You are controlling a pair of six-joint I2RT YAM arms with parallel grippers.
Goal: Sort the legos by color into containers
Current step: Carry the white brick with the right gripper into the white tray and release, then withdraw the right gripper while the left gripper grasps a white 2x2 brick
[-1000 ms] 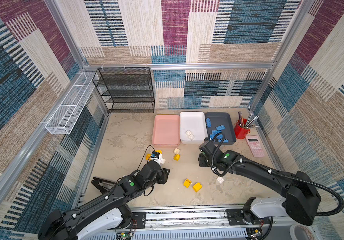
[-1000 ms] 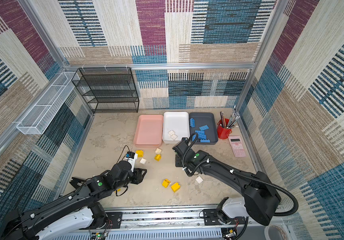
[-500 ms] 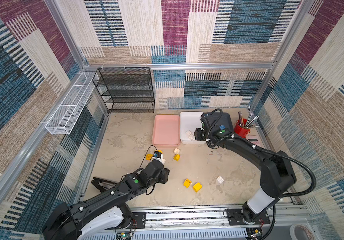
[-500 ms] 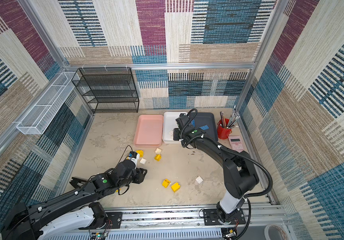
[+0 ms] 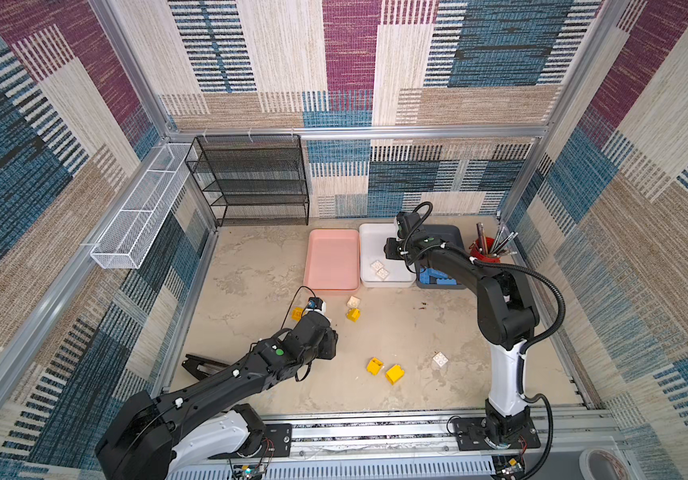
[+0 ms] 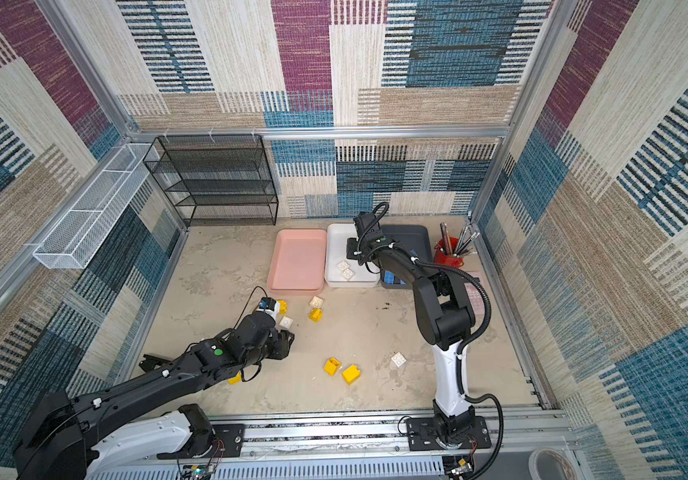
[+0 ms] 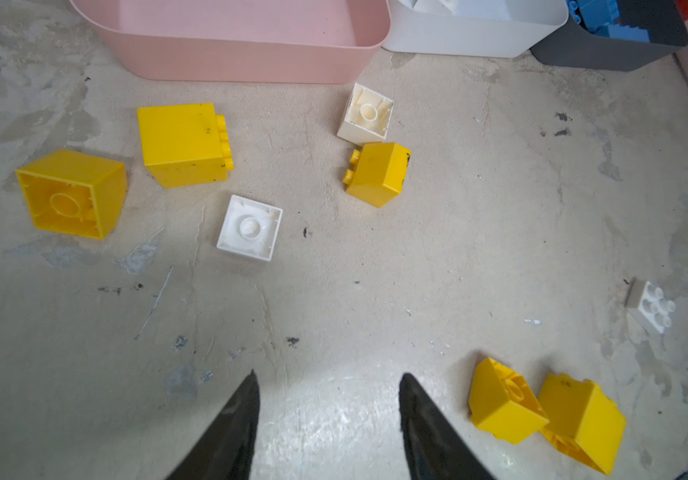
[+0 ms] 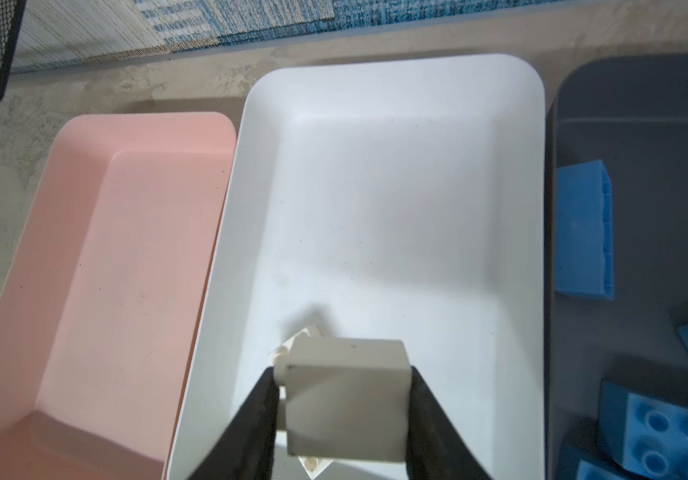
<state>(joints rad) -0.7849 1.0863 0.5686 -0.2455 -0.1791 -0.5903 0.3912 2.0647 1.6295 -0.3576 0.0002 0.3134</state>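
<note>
matt plastic white tray (image 8: 375,187), glossy yellow brick (image 7: 182,143), rough mottled tabletop (image 7: 479,249).

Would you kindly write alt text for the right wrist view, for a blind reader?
The right gripper holds a cream brick over the white tray. A pink tray flanks it on one side, a grey tray with blue bricks on the other.

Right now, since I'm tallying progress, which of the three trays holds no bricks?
The pink tray: its floor is bare, while the white tray holds white bricks and the dark grey tray holds blue bricks.
</note>
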